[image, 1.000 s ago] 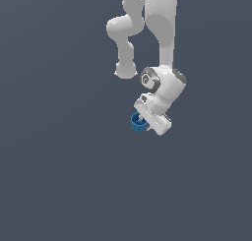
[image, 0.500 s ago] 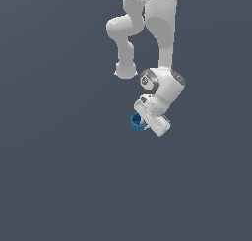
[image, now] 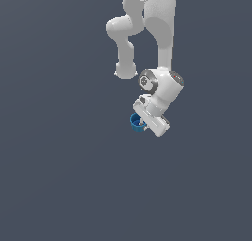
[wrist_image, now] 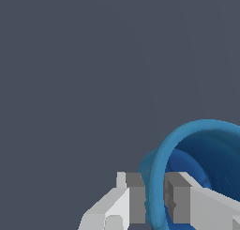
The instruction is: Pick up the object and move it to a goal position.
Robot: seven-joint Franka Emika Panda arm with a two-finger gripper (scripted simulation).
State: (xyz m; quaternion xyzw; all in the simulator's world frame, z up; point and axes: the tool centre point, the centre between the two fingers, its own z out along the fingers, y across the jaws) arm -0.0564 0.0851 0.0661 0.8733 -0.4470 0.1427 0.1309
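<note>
Wrist view cuts off most of the small bright-blue cup-shaped object [wrist_image: 206,149], so you only get its smooth curved rim and darker hollow, with the white arm's tool [wrist_image: 154,201] clamped on the wall, one grey blocky finger [wrist_image: 136,196] outside, one inside. Exterior view: the cup [image: 136,122] is tiny, half hidden beside the tool [image: 143,125], against a plain dark grey backdrop.

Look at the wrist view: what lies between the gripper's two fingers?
In the wrist view, the rim wall of the blue cup runs between the gripper's two fingers, one outside, one inside the hollow. The exterior view shows the cup at the gripper.
</note>
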